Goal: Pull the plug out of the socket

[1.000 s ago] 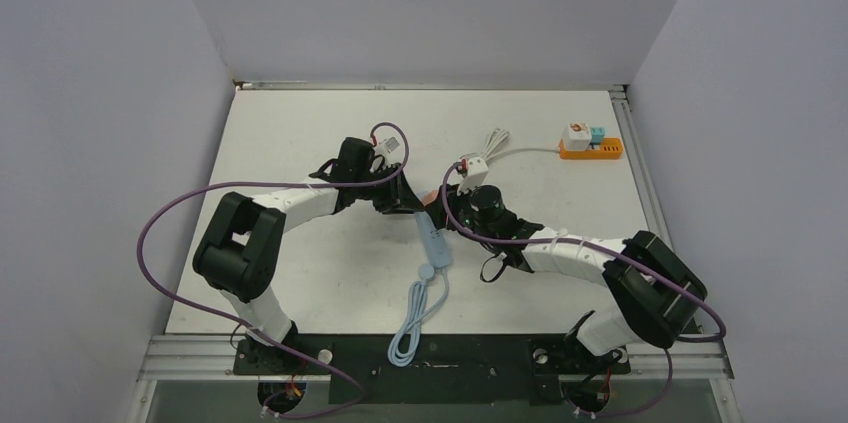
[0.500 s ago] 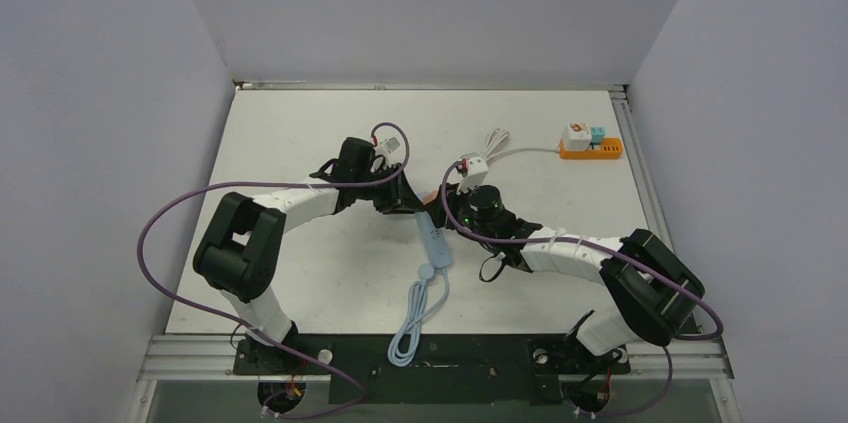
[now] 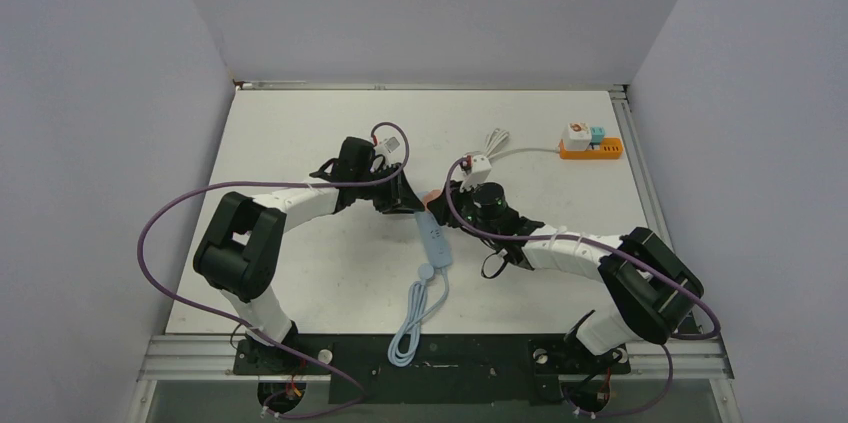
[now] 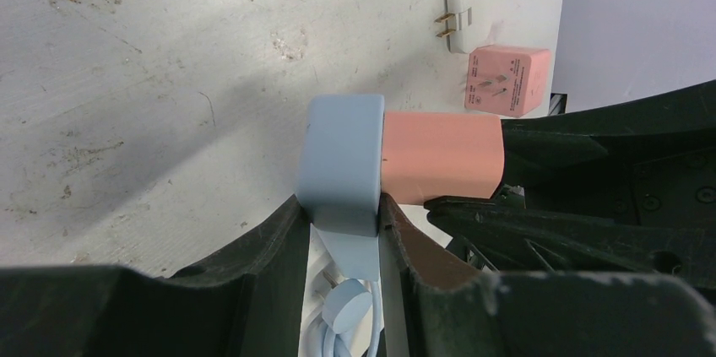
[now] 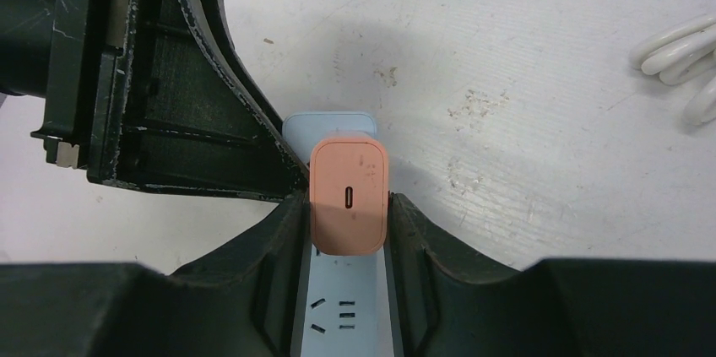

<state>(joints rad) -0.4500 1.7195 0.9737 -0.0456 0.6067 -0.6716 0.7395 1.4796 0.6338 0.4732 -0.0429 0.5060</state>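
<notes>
Right wrist view: right fingers (image 5: 274, 277) pinch the plug (image 5: 349, 197), left fingers (image 4: 268, 268) clamp the socket (image 4: 342, 163).

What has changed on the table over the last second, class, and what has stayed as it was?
The right gripper, shut on the pink plug, has stayed at about the same place in the top view. It has just closed on the plug, and nothing was let go. The left gripper still clamps the blue power strip, the plug still sits against it, and the orange socket block has not moved.
</notes>
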